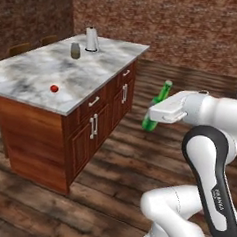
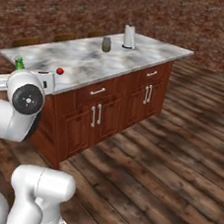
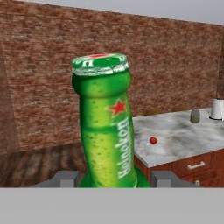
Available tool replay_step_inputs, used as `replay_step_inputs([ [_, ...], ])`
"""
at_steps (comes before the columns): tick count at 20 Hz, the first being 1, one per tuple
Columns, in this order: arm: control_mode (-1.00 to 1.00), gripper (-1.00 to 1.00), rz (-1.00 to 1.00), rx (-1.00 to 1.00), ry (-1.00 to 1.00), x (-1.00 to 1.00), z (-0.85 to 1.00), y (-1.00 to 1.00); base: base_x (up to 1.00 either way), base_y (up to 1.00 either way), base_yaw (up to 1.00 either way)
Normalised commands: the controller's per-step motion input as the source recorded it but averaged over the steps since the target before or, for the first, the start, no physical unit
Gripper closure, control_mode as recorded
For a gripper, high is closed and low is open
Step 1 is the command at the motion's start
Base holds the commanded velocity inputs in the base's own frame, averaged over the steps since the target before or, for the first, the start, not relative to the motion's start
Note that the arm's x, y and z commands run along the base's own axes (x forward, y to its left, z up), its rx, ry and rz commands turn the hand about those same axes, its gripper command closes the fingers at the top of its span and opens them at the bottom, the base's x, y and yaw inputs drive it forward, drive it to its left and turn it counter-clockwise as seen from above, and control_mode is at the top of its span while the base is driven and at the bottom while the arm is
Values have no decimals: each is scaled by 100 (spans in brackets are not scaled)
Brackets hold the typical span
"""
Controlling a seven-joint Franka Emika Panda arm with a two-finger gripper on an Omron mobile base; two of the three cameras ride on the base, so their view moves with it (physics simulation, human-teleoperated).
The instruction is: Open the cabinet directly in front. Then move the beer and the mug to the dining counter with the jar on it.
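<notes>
Clearly the gripper (image 3: 112, 178) has its jaws clamped on the beer (image 1: 157, 106), tilted in the air near the dining counter (image 1: 38, 72), whose far end bears the jar (image 1: 75, 51), for delivery.

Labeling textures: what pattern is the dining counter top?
White-and-grey veined marble; the dining counter shows best in the left base view.

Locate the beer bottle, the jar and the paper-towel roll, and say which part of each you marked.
beer bottle (image 3: 107, 127): hand view, on the labelled neck.
jar (image 1: 75, 51): left base view, middle of its olive body.
paper-towel roll (image 2: 129, 36): right base view, middle of the white roll.
</notes>
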Motion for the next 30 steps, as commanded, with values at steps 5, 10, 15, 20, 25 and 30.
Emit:
replay_step_inputs([
  [5,100,100,0,0,0,0,0,0,0,-9,8],
  [10,100,100,0,0,0,0,0,0,38,-59,9],
  [15,100,100,0,0,0,0,0,0,100,-95,14],
  [20,100,100,0,0,0,0,0,0,100,-93,21],
  [25,100,100,0,0,0,0,0,0,100,-81,29],
  [30,100,100,0,0,0,0,0,0,100,-74,34],
])
